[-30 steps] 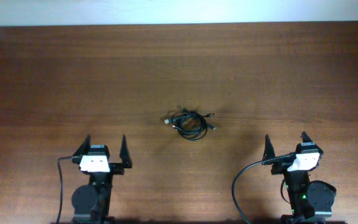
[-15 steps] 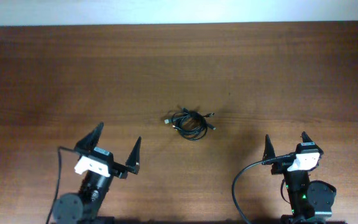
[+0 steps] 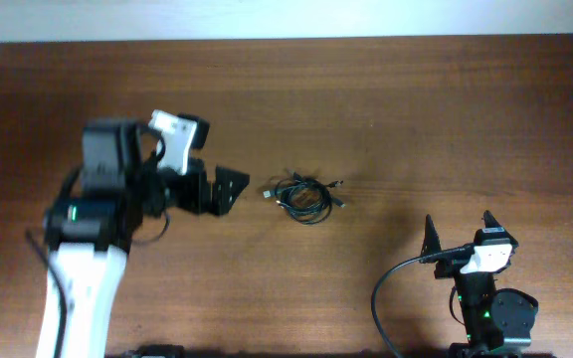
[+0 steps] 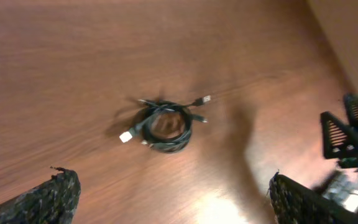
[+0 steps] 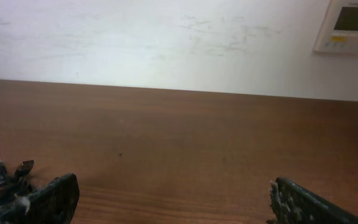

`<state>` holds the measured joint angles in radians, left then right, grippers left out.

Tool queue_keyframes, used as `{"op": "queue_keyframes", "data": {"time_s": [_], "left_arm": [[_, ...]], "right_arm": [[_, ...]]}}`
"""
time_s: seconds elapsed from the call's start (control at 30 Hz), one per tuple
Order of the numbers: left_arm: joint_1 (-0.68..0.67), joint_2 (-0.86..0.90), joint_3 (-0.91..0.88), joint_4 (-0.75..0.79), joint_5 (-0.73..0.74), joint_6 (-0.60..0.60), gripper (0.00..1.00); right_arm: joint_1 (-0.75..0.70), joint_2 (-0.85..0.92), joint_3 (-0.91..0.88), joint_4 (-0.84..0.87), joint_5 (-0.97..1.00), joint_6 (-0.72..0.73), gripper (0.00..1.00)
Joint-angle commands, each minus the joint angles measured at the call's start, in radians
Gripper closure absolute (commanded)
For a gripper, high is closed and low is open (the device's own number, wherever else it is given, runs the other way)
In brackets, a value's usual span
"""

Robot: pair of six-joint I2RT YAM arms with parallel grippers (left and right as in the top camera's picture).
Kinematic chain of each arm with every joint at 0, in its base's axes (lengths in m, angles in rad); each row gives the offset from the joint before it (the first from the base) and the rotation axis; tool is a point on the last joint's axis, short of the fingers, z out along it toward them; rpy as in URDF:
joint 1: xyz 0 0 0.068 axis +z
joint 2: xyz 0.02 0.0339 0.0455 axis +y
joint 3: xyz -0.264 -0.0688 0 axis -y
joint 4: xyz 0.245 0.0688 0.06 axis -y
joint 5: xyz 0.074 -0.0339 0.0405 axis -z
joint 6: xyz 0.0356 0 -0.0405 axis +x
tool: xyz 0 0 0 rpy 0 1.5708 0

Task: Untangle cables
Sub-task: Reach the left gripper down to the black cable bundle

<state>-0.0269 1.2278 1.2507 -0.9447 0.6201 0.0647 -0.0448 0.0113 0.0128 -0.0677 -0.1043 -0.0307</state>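
The cables (image 3: 304,195) lie as one small knotted black bundle with little plugs sticking out, mid-table on the brown wood. In the left wrist view the cables (image 4: 163,121) sit a little ahead of my left gripper (image 4: 166,183), which is open and empty. From overhead, the left gripper (image 3: 229,187) hovers just left of the bundle, pointing at it, apart from it. My right gripper (image 3: 457,219) stands open and empty near the front right, well away from the bundle. In the right wrist view the cables (image 5: 2,180) show at the lower left, beside the right gripper (image 5: 173,186).
A white wall borders the table's far edge (image 3: 286,40), with a wall panel (image 5: 351,25) on it. The right arm's thick black wire (image 3: 386,298) loops beside its base. The right arm's fingers (image 4: 347,134) appear at the right edge of the left wrist view.
The left arm has swung up from the front edge and out toward the middle, its open gripper now just left of the bundle. The right arm and the cables have not moved.
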Motion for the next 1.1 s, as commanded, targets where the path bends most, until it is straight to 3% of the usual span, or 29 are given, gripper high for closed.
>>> {"op": "queue_keyframes", "data": {"time_s": [0.0,0.17,0.33,0.5,0.63,0.83,0.97,1.07], "left_arm": [[-0.003,0.155,0.062,-0.03,0.258,0.008,0.01],[-0.035,0.279,0.062,-0.034,0.22,0.008,0.01],[-0.165,0.356,0.062,-0.087,-0.184,-0.14,0.01],[-0.234,0.373,0.062,-0.057,-0.261,-0.146,0.01],[-0.241,0.384,0.062,-0.034,-0.469,-0.359,0.01],[-0.242,0.47,0.108,-0.119,-0.449,-0.363,0.01],[-0.242,0.607,0.324,-0.332,-0.449,-0.282,0.01],[-0.245,0.687,0.452,-0.391,-0.445,-0.247,0.01]], "right_arm": [[0.005,-0.008,-0.007,-0.004,0.008,0.005,0.02],[0.005,-0.008,-0.007,-0.004,0.008,0.005,0.02],[0.005,-0.008,-0.007,-0.004,0.008,0.005,0.02],[0.005,-0.008,-0.007,-0.004,0.008,0.005,0.02],[0.005,-0.008,-0.007,-0.004,0.008,0.005,0.02],[0.005,-0.008,-0.007,-0.004,0.008,0.005,0.02],[0.005,-0.008,-0.007,-0.004,0.008,0.005,0.02],[0.005,-0.008,-0.007,-0.004,0.008,0.005,0.02]]}}
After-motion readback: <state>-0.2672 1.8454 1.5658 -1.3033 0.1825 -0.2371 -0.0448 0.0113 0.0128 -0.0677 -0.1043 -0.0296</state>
